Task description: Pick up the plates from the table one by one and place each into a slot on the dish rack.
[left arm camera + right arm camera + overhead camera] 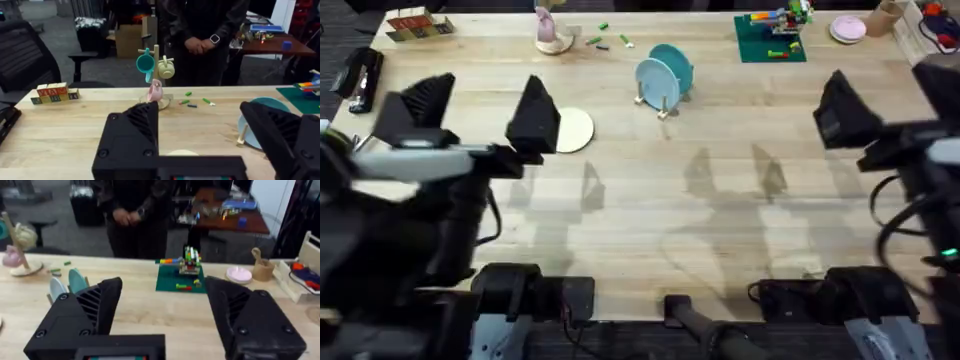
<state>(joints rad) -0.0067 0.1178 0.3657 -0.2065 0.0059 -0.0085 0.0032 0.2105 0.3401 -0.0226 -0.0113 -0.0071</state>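
Observation:
A cream-yellow plate (576, 131) lies flat on the table (720, 220), partly covered by one finger of my left gripper (480, 108). That gripper hovers open above it, and in the left wrist view a sliver of the cream plate (182, 152) shows between the fingers of the gripper (200, 135). The dish rack (663, 104) stands mid-back with two light blue plates (657, 80) (674, 62) upright in its slots. The same plates show at the side in the left wrist view (245, 127). My right gripper (890, 95) hangs open at the right, raised and holding nothing (162, 312). It faces the green brick baseplate from afar.
Along the back edge stand a mug tree (550, 32), toy blocks (417, 24), several small green pieces (610, 40), a green brick baseplate (770, 42), a pink dish (847, 28) and a wooden cup (883, 20). A black object (360, 75) lies at the far left.

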